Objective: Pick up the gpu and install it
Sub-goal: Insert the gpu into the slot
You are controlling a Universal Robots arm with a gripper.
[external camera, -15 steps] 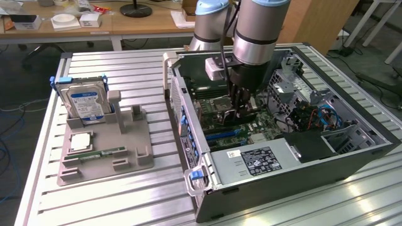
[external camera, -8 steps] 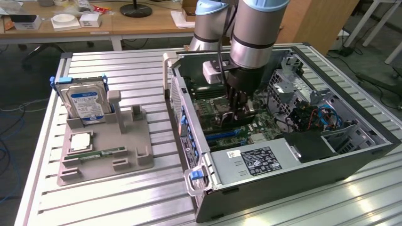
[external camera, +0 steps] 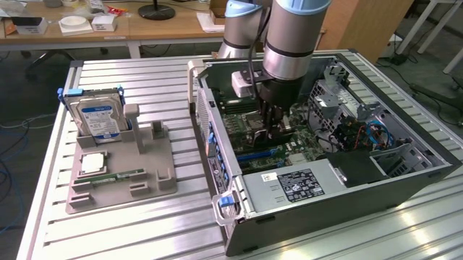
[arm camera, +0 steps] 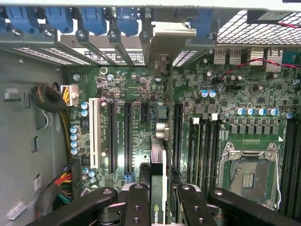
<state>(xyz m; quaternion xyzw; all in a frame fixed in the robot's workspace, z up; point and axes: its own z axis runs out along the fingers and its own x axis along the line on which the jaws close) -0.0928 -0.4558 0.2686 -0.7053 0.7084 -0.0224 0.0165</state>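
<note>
The gpu [arm camera: 158, 165] is black with a pale strip. The board [arm camera: 136, 89] is green; the clips [arm camera: 94, 19] are blue.

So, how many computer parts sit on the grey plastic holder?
3: blue-labelled silver hard drive standing at the far end; pale square chip lying flat nearer; narrow green memory stick beside it.

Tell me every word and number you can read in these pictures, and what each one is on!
"nVIDIA", partly cut off: on the edge of the gpu held in the gripper.
Blue label on the hard drive: print too small to read.
Black label on the power supply: too small to read.
White print on the motherboard: too small to read.
</note>
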